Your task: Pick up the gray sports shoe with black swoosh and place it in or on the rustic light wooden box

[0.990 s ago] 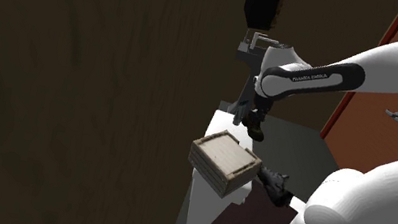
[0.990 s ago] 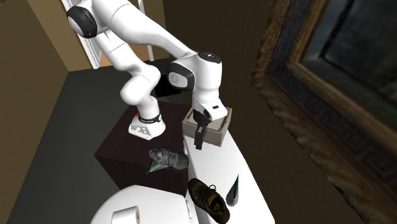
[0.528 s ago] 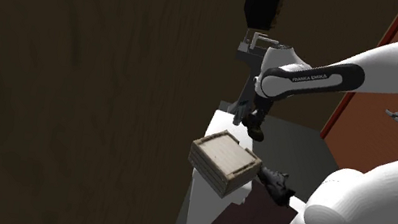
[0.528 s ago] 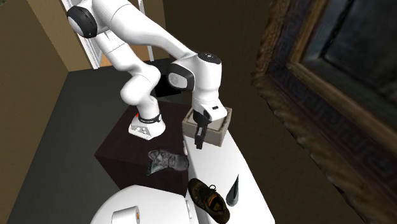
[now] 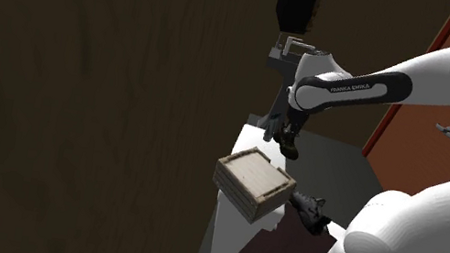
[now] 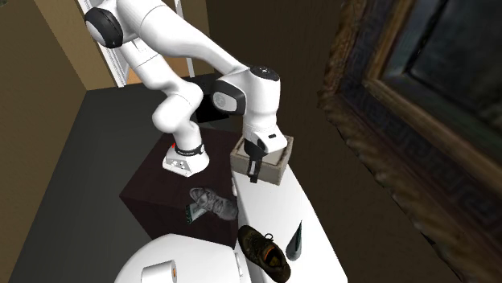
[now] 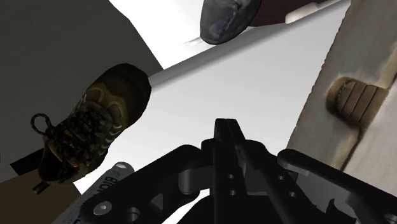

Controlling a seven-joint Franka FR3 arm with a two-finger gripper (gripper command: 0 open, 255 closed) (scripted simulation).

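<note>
The tool (image 6: 254, 177) is closed with nothing in it, just by the wooden box (image 6: 277, 167), and the gray shoe (image 6: 211, 203) sits lower down past the worktop (image 6: 273, 209) edge; it looks light and squashy, so pinch its middle sides.

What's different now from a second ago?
The grey sports shoe, unheld, has tilted and sunk slightly beside the white table. The black gripper, shut on nothing, rose a little in front of the light wooden box. The brown laced shoe, box and table stayed put.
</note>
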